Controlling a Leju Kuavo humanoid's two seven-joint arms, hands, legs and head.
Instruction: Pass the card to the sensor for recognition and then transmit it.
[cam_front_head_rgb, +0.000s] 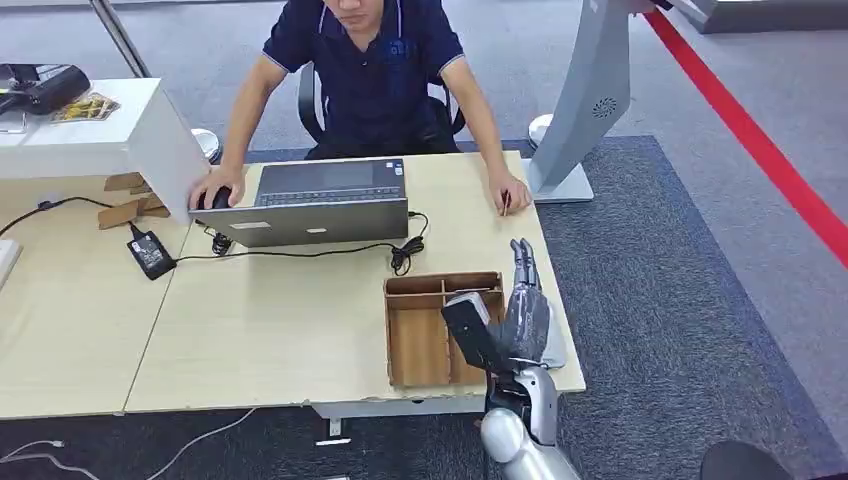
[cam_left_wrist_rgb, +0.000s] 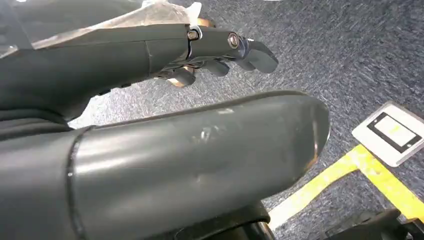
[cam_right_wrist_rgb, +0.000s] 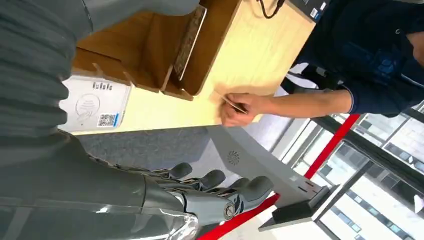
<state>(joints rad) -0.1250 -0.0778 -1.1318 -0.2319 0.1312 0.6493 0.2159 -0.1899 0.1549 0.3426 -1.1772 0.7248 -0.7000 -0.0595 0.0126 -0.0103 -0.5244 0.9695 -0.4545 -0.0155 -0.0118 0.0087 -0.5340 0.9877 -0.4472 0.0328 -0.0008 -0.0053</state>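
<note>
Currently the card (cam_front_head_rgb: 505, 203) is pinched in the person's hand (cam_front_head_rgb: 512, 192) at the desk's (cam_front_head_rgb: 300, 320) far right edge — not yet handed over. The right hand (cam_front_head_rgb: 525, 300) is raised over the desk corner beside the wooden organizer (cam_front_head_rgb: 430, 330), fingers extended, nothing held. The white sensor pad (cam_right_wrist_rgb: 92, 105) lies under it. The left hand (cam_left_wrist_rgb: 215, 50) hangs over carpet, fingers extended, nothing held. Judged step: awaiting pickup — next, the card must be taken.
</note>
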